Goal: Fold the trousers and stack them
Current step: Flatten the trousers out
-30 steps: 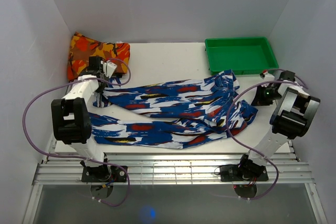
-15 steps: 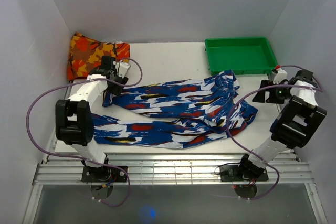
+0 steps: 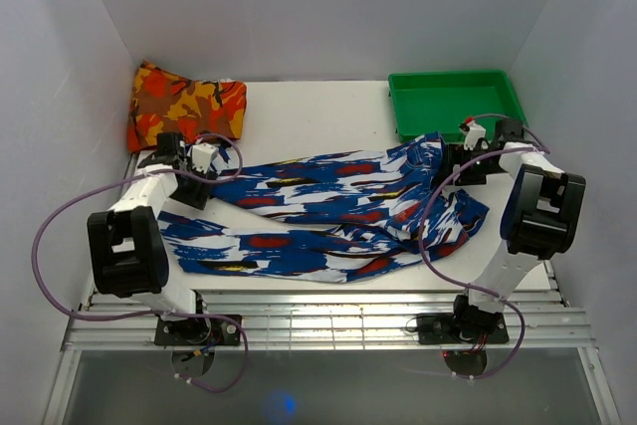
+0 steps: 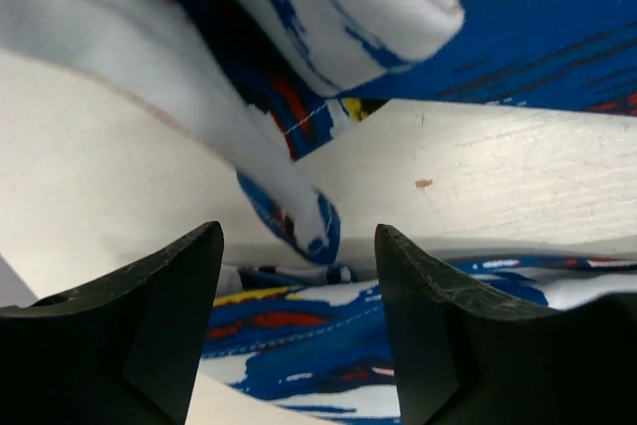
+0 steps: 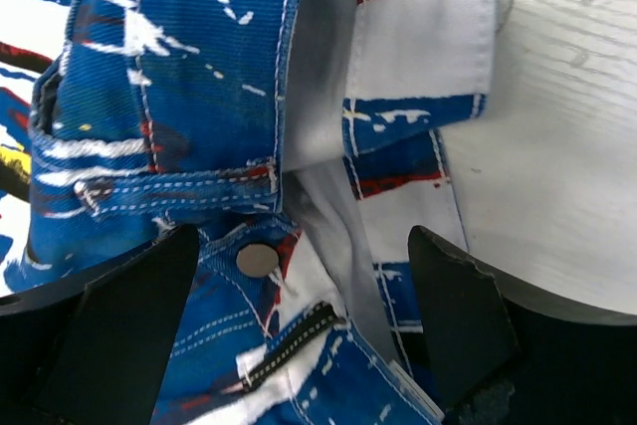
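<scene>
Just in front of the green tray (image 3: 456,106), the trousers (image 3: 328,211) are sprawled across the worktop (image 3: 318,116), waist end nearest the tray and legs running off to its left. Right gripper (image 5: 304,246) hangs wide open over the waistband button (image 5: 258,260), gripping nothing. Left gripper (image 4: 296,236), far left of the tray, is open too, over a leg hem. Orange folded cloth (image 3: 184,102) sits well left of the tray.
</scene>
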You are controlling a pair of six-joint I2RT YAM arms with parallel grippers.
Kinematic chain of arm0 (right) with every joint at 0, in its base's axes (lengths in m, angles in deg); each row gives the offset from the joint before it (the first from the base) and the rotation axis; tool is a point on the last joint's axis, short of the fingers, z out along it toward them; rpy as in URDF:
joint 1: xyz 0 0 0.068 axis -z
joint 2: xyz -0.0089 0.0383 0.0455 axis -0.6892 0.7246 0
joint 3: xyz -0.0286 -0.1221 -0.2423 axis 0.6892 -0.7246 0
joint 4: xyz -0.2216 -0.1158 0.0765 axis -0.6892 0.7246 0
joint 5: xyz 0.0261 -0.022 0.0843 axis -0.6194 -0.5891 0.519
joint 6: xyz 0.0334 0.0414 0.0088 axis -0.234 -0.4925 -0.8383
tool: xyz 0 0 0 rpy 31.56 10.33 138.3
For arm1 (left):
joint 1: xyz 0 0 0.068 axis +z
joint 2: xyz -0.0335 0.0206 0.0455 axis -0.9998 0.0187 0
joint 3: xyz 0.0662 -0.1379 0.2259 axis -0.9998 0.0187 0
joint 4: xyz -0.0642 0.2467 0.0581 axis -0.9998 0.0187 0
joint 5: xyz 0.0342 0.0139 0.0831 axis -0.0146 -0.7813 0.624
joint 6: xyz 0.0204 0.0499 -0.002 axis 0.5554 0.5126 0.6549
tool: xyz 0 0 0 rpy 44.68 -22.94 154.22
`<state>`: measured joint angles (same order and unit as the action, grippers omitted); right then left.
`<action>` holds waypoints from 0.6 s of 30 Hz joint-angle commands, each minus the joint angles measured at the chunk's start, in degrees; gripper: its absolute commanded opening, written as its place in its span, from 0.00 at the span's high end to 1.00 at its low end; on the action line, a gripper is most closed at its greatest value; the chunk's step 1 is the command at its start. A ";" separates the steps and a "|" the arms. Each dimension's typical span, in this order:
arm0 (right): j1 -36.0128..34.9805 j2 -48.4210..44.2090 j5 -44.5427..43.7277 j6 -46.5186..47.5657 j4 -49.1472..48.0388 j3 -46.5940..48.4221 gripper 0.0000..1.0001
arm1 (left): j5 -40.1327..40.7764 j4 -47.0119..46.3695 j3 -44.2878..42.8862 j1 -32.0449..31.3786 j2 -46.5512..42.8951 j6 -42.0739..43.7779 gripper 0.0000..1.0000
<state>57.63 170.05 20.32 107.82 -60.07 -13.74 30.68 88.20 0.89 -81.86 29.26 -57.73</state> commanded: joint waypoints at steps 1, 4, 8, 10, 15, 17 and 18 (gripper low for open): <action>-1.14 1.39 -0.13 -2.66 -3.76 -0.75 0.12 | -1.65 -6.28 0.54 -0.30 2.33 1.18 0.27; -1.32 2.44 -0.22 -3.18 -4.47 -1.10 0.20 | -0.60 -8.93 0.28 -0.22 4.45 0.39 0.32; -1.23 2.10 -1.62 -3.45 -5.43 -1.71 0.60 | 0.98 -12.10 -1.56 0.14 6.21 -1.37 0.53; -1.06 0.52 -2.76 -3.53 -5.70 -2.15 0.91 | 1.51 -11.84 -2.27 0.66 5.51 -1.72 0.73; 3.41 -6.32 -3.03 -3.45 -5.79 -4.00 0.92 | 2.49 -3.25 -7.88 2.85 0.86 -0.58 1.00; 6.39 -8.35 -2.68 -3.10 -5.79 -5.31 0.92 | -0.94 3.52 -10.70 4.96 -0.72 0.81 1.00; 7.46 -10.54 -2.59 -2.83 -5.79 -5.75 0.92 | -1.38 5.63 -13.41 5.84 -2.12 2.91 1.00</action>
<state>61.57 165.18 18.24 104.26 -64.46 -18.79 31.70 86.19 -5.88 -78.66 34.18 -58.01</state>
